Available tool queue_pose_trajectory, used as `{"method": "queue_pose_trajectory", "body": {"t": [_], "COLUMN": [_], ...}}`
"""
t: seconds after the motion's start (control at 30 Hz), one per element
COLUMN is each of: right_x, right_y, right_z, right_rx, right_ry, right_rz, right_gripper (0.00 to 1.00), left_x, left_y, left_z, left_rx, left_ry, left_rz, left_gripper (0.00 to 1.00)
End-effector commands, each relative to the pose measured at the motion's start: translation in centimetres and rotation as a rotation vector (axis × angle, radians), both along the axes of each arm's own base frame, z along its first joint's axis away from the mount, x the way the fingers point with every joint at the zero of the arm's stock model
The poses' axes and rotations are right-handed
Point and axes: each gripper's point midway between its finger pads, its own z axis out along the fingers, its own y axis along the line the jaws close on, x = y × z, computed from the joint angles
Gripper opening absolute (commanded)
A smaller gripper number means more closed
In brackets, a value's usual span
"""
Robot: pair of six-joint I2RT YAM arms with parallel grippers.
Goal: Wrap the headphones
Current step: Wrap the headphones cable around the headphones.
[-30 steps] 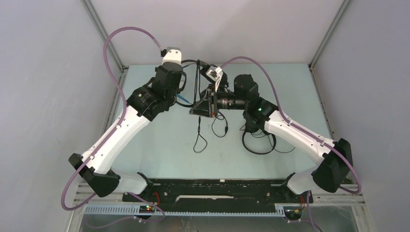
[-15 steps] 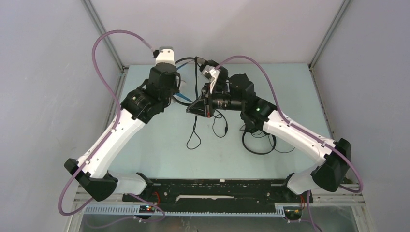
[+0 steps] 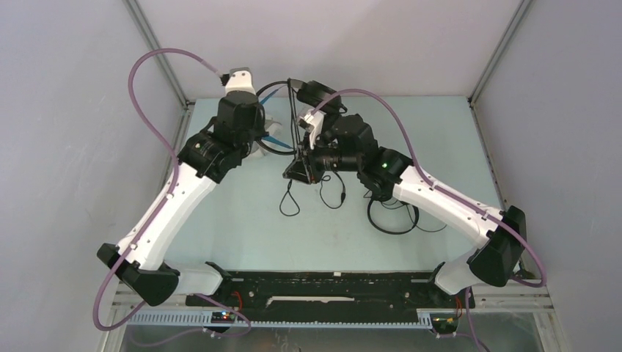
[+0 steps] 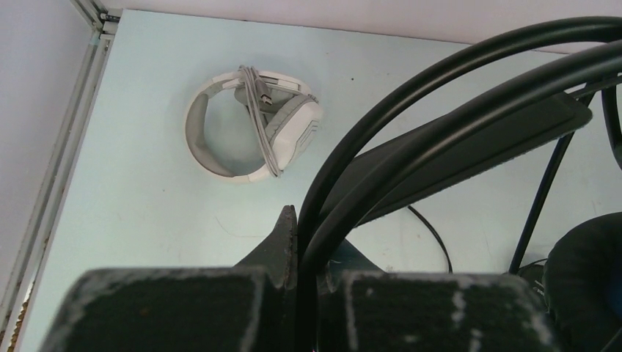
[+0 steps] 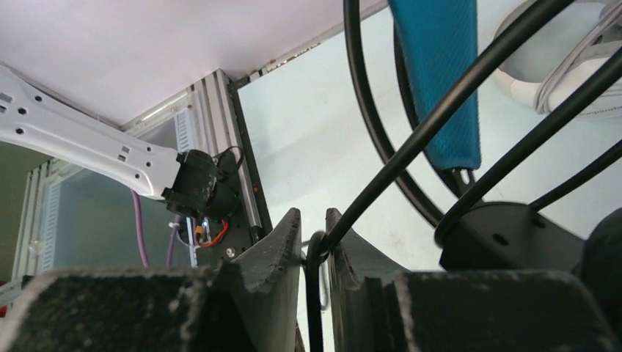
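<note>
The black headphones with blue lining (image 3: 292,121) hang in the air at the back middle, between both arms. My left gripper (image 4: 312,231) is shut on their thin double headband (image 4: 455,81). Their black cable (image 5: 381,183) runs up between the fingers of my right gripper (image 5: 314,214), which stand only slightly apart, loosely around it. Below the right gripper the cable's slack dangles in a loop (image 3: 288,204). The white-grey headphones (image 4: 253,125) lie on the table at the back left with their grey cable wound round them. The slim black headphones (image 3: 392,213) lie under my right arm.
The pale blue table (image 3: 242,227) is walled by grey panels at the back and both sides, with metal frame posts (image 3: 158,44) at the back corners. Purple hoses (image 3: 158,66) arch over both arms. A black rail (image 3: 330,282) runs along the near edge.
Both arms have turned a little, carrying the black headphones. The dangling cable loop has moved left and risen.
</note>
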Motion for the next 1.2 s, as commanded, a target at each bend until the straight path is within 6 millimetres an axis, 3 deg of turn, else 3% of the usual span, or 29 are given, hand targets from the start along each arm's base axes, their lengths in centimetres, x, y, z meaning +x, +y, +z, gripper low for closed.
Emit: {"method": "queue_pose_trajectory", "body": {"t": [0.0, 0.3, 0.57, 0.8, 1.17], "right_x": [-0.6, -0.8, -1.7, -2.4, -4.4], "right_y": [0.1, -1.0, -1.1, -1.7, -2.6], "right_z": [0.7, 0.3, -0.4, -1.6, -6.5], "right_rx": [-0.017, -0.038, -0.03, -0.04, -0.077], "right_ry": [-0.07, -0.124, -0.104, -0.071, 0.06], "right_rz": [0.047, 0.065, 0.082, 0.077, 0.081], "right_gripper": [0.23, 0.25, 0.08, 0.02, 0.0], "left_x": [0.1, -0.5, -0.1, 0.6, 1.1], "left_y": [0.2, 1.0, 1.7, 3.1, 5.3], "left_z": [5.3, 6.9, 7.9, 9.1, 11.3], "left_rx": [-0.222, -0.255, -0.31, -0.385, -0.486], "left_ry": [-0.161, -0.191, -0.215, -0.249, -0.324], "left_rz": [0.019, 0.02, 0.03, 0.054, 0.071], "left_gripper": [0.0, 0.0, 0.0, 0.0, 0.0]}}
